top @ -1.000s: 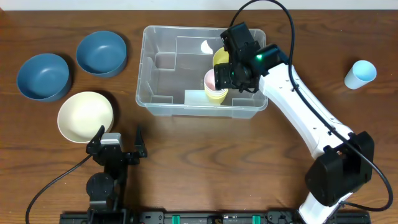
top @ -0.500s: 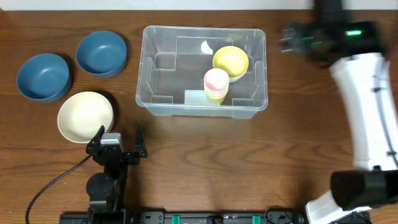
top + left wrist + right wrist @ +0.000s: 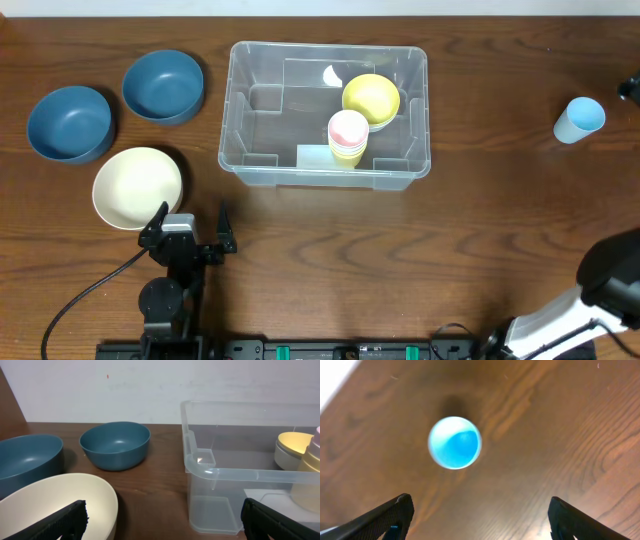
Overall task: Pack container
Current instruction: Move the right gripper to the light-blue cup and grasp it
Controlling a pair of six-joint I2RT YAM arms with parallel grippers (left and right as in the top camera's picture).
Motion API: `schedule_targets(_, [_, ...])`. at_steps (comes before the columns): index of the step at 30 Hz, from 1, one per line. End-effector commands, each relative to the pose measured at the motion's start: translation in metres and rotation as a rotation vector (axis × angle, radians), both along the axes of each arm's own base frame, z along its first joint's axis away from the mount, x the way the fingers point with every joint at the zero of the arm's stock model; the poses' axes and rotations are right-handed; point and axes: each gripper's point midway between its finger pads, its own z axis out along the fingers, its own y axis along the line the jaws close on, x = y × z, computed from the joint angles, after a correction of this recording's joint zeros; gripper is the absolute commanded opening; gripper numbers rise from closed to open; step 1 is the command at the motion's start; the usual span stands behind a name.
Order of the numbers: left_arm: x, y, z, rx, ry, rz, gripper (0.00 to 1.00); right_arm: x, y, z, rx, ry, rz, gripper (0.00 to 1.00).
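The container point(image 3: 325, 46) is a clear tub at the table's centre back, and its near corner shows in the left wrist view point(image 3: 240, 474). Inside it sit a yellow bowl point(image 3: 371, 98) and a pink cup stacked on yellow cups point(image 3: 348, 136). A light blue cup point(image 3: 579, 119) stands alone at the far right. My right gripper point(image 3: 480, 502) hovers open and empty above that blue cup point(image 3: 455, 442); overhead only a dark sliver of it point(image 3: 632, 88) shows at the right edge. My left gripper point(image 3: 192, 213) rests open and empty at the front left.
Two blue bowls point(image 3: 69, 122) point(image 3: 163, 86) and a cream bowl point(image 3: 137, 187) lie left of the container. The cream bowl point(image 3: 55, 505) is just ahead of my left fingers. The right arm's base point(image 3: 612, 270) stands at the front right corner.
My right gripper let go of the pink cup on the stack in the container, opened wider and swung out to the right, over the light blue cup. The left arm has not moved.
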Motion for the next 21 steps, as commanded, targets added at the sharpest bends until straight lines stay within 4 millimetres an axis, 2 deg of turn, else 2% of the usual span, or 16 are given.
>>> schedule_targets(1, [-0.001,0.001,-0.016,0.013,0.050,0.001,0.98,0.008,0.000,-0.039,0.052,0.065,0.066,0.86])
schedule_targets(5, [-0.001,0.001,-0.016,0.013,0.050,0.001,0.98,0.020,-0.008,-0.075,0.074,0.100,0.068,0.85])
schedule_targets(11, [-0.001,0.001,-0.016,0.013,0.050,0.001,0.98,0.030,-0.015,-0.107,0.084,0.122,0.066,0.79])
schedule_targets(16, [-0.001,0.001,-0.016,0.013,0.050,0.001,0.98,0.027,-0.014,-0.130,0.107,0.170,0.065,0.63])
schedule_targets(21, [-0.001,0.001,-0.016,0.013,0.050,0.001,0.98,0.023,-0.010,-0.149,0.128,0.215,0.067,0.52])
